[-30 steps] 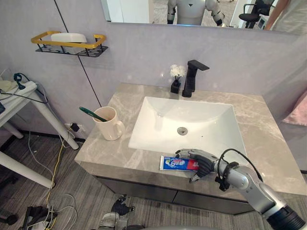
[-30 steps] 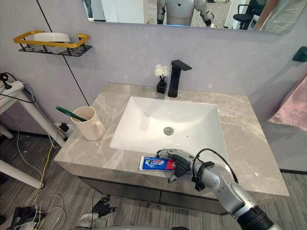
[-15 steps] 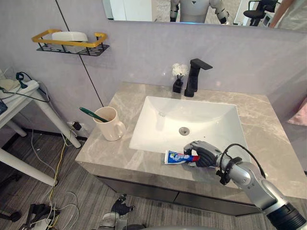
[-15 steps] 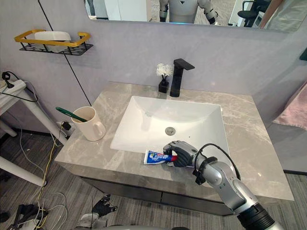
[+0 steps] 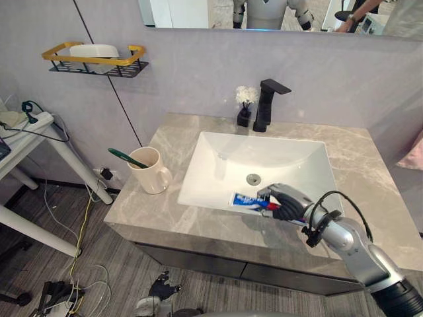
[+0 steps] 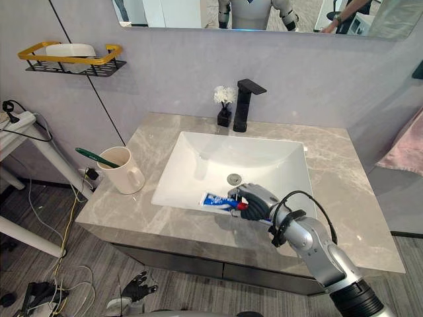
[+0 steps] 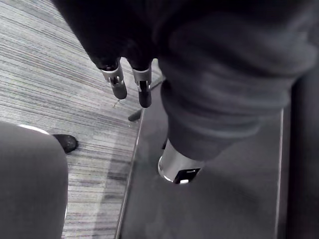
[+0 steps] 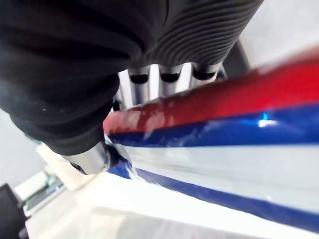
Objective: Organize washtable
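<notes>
While your right hand (image 5: 287, 202) gripped the toothpaste tube (image 5: 246, 200) in curled fingers, that tube sat over the white sink's (image 5: 198, 178) near rim. Your left hand (image 7: 144, 92) hung slack, fingers straight, above the floor (image 7: 60, 89).

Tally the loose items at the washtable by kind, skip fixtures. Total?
Blue, white and red toothpaste tube, held in the right hand: 1
Cream ceramic mug: 1
Green toothbrush in the mug: 1
Small black vase of white flowers: 1
White bar, likely soap, on the yellow-rimmed wire shelf: 1
Total: 5
</notes>
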### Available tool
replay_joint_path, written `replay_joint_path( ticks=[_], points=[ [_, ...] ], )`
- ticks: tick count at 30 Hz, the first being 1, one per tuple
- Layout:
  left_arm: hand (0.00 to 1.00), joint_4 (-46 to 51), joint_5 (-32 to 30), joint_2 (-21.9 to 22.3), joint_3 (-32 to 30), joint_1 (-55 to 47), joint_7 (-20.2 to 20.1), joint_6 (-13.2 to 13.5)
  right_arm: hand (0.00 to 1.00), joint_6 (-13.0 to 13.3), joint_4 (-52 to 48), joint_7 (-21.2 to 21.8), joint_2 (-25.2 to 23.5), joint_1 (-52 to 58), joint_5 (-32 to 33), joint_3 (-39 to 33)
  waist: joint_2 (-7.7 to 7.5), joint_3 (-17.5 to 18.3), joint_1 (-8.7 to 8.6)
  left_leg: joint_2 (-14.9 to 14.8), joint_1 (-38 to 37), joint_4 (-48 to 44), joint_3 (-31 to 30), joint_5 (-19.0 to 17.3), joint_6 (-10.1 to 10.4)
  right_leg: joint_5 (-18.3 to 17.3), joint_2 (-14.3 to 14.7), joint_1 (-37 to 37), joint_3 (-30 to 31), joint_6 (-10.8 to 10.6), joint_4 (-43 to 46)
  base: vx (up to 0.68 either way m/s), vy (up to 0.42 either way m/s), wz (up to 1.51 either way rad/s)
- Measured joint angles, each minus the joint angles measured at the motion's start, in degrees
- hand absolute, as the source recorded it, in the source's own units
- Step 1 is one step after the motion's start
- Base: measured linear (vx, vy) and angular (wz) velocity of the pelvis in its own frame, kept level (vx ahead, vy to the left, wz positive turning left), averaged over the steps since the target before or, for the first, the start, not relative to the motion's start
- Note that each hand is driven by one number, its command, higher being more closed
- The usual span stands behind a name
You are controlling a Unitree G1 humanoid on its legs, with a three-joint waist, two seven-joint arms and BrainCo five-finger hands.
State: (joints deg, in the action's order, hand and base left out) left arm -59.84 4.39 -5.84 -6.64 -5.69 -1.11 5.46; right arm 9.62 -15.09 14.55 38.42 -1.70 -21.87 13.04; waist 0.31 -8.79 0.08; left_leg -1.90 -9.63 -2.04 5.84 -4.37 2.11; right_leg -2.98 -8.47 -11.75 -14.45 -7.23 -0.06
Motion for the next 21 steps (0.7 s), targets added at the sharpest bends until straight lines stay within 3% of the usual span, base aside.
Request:
replay_joint_path(
  ticks=[5,8,10,13,18,21],
  points=[
    [0.00,2.3,2.4,-0.3,-10.0,-7.2,1.2,-0.5,1.00,0.2,-5.1,-2.1,-2.7,2.1,1.7,-5.1,0.17,-0.1,-0.63,0.0,0.0,0.5,0.0,0.0,0.0,0.0,0.0,0.1,-0.2,0.0,-0.3,0.00,0.000,0.01],
    [0.00,17.0,6.3,0.5,-21.9,-13.0,4.1,-0.7,1.00,0.7,-9.2,-3.6,-4.6,5.1,3.4,-8.4,0.19,0.0,0.34,0.0,0.1,1.1,-0.5,0.0,0.0,-0.1,0.0,0.0,-1.1,0.0,-0.7,0.00,-0.003,0.07],
    [0.00,36.1,8.6,1.5,-29.9,-16.4,6.6,-0.1,1.00,1.0,-11.0,-4.4,-6.7,6.1,3.4,-9.5,0.17,0.1,1.18,0.1,0.6,1.1,-1.1,0.0,0.0,-0.1,0.0,0.0,-1.6,0.0,-0.9,0.00,-0.009,0.13],
    [0.00,54.4,9.1,2.5,-36.4,-16.9,8.7,1.7,1.00,1.1,-11.4,-4.7,-10.0,6.2,3.8,-10.5,0.96,1.0,2.20,0.3,1.0,1.0,-1.3,0.0,0.0,0.0,-0.4,0.1,-2.2,0.0,-1.1,0.02,0.006,0.09],
    [0.00,78.8,8.9,5.2,-36.1,-15.5,12.4,4.4,1.00,0.7,-11.4,-6.3,-15.1,6.2,4.5,-10.4,1.61,2.7,2.50,0.9,1.9,1.0,-2.5,0.0,-0.2,0.0,-0.9,-0.1,-3.2,0.0,-1.2,0.04,0.026,0.14],
    [0.00,91.3,9.1,5.8,-28.9,-15.6,12.7,6.4,1.00,0.1,-11.4,-6.9,-17.7,6.2,4.5,-9.9,0.89,3.2,2.57,0.9,2.0,1.0,-2.8,-0.1,-0.2,0.0,-0.9,-0.2,-3.6,0.0,-1.2,-0.01,-0.003,0.05]
  ],
)
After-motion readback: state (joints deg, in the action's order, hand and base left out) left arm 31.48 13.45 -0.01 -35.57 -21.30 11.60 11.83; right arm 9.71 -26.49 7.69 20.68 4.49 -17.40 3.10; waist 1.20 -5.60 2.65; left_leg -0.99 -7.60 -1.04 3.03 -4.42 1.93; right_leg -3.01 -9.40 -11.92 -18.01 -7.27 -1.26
